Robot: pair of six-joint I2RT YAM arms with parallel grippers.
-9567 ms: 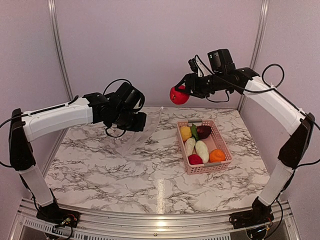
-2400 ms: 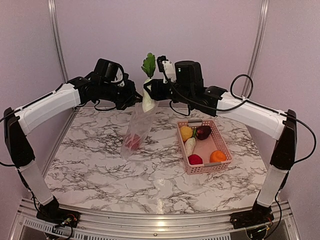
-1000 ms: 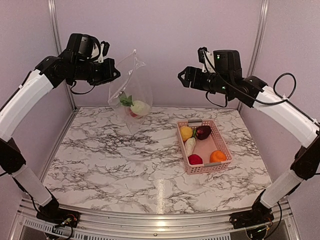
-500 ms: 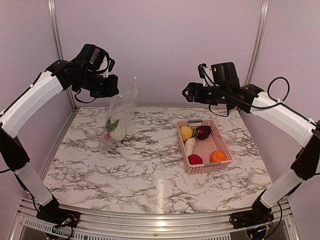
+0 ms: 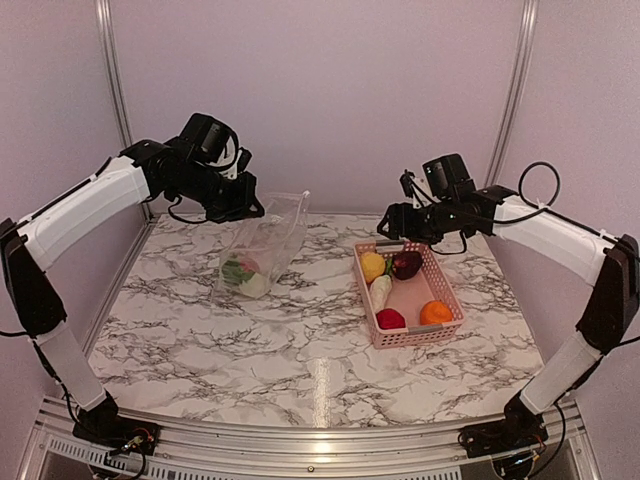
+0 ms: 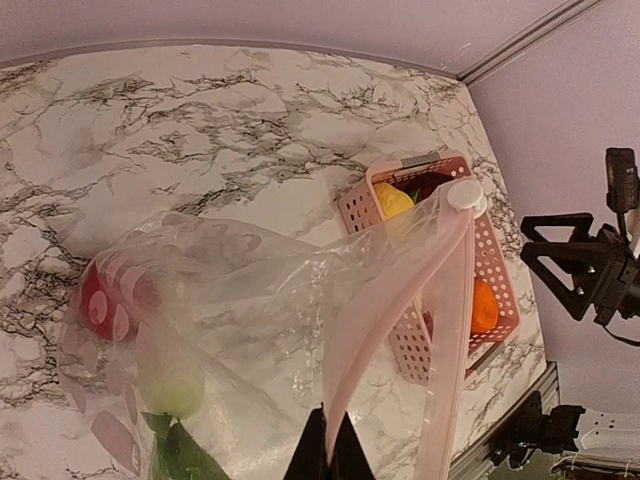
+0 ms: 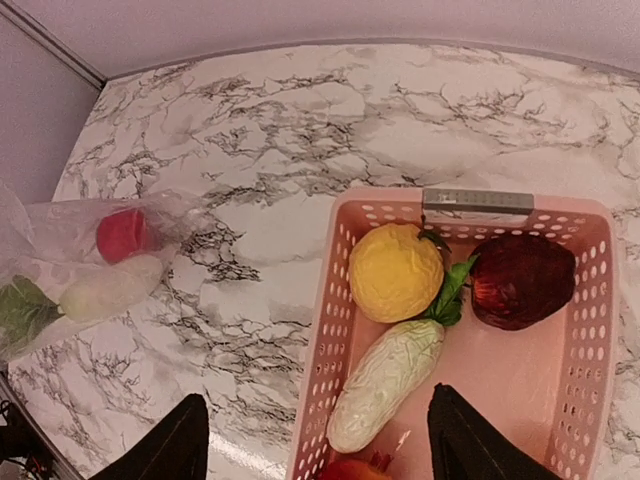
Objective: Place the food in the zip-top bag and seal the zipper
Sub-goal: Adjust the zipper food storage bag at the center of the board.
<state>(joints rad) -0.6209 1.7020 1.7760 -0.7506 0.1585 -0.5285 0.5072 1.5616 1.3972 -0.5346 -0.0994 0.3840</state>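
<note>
The clear zip-top bag [image 5: 265, 245] [image 6: 240, 290] slumps on the table. My left gripper [image 5: 246, 208] [image 6: 326, 445] is shut on its zipper [image 6: 395, 290] at the mouth. Inside lie a red food piece [image 6: 98, 300] [image 7: 122, 233], a white one [image 6: 170, 385] [image 7: 110, 287] and a green leaf [image 6: 185, 455]. My right gripper [image 5: 396, 228] [image 7: 315, 445] hangs open above the pink basket [image 5: 364, 292] [image 7: 322, 370], holding nothing. The basket holds yellow [image 7: 395, 270], white oblong [image 7: 385, 385], maroon [image 7: 522, 280], red [image 5: 390, 319] and orange [image 5: 434, 312] food.
The marble table [image 5: 300, 350] meets purple walls at the back and sides, with metal corner posts [image 5: 510, 90]. The basket stands at the right, the bag at the back left.
My left arm has brought the bag down and to the right until it rests on the table. My right gripper has dropped toward the basket, its jaws slightly narrower.
</note>
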